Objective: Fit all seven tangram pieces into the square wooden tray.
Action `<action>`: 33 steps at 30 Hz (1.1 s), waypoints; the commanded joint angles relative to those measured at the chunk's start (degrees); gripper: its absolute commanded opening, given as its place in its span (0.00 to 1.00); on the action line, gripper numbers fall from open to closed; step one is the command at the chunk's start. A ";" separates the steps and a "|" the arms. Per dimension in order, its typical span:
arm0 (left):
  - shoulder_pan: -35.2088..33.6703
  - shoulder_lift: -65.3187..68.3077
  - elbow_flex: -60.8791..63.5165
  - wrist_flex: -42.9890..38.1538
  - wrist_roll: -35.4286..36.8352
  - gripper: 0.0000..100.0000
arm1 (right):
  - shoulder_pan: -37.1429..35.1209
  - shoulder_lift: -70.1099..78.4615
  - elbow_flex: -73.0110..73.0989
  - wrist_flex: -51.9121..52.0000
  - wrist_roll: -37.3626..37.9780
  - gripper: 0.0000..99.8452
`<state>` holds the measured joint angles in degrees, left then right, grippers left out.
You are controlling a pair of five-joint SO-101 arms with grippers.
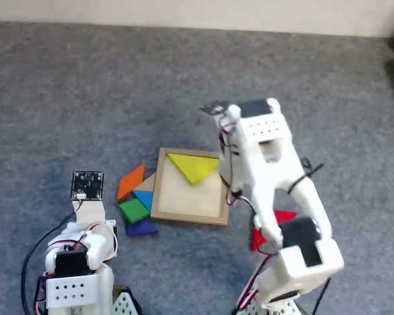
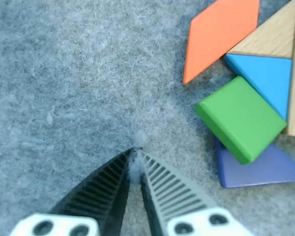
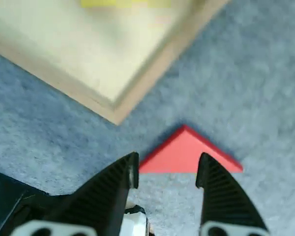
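**Item: tangram set, part-fitted, on grey carpet.**

- Square wooden tray (image 1: 187,218): holds one piece, a large yellow triangle (image 1: 194,167), against its far edge. The rest of the tray is bare.
- Flat red wooden triangle (image 3: 189,155): on the carpet, just off the tray's near right corner and apart from it.
- Right gripper (image 3: 168,162): jaws about half open, nothing held, poised right over the red triangle. The triangle's long edge runs across from one finger to beyond the other. Its apex points away from the gripper, towards the tray corner. This arm is much the nearer. Judged: the long edge is wider than the gap, so a grasp would need the short way across.
- Left gripper (image 2: 137,155): fingers closed tip to tip, empty, over bare carpet.
- Cluster left of the tray, near the left gripper:
  - orange parallelogram (image 2: 221,34)
  - pale wooden triangle (image 2: 268,39)
  - blue triangle (image 2: 265,78)
  - green square block (image 2: 241,118), lying partly over a purple triangle (image 2: 260,169)
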<state>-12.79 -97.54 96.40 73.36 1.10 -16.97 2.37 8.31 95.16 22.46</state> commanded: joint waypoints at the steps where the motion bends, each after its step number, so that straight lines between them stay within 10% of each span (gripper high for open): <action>1: -0.40 -0.84 -0.04 0.26 -0.18 0.01 | 5.14 -9.45 7.16 -5.05 -0.35 0.12; 16: -0.40 -0.84 -0.04 0.26 -0.18 0.01 | 29.93 -7.96 21.76 -11.56 16.88 0.04; 33: -0.40 -0.84 -0.04 0.26 -0.18 0.01 | 24.48 3.91 17.98 -27.12 15.74 0.04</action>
<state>-12.79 -97.54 96.40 73.36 1.10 11.25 6.59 32.22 70.81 38.90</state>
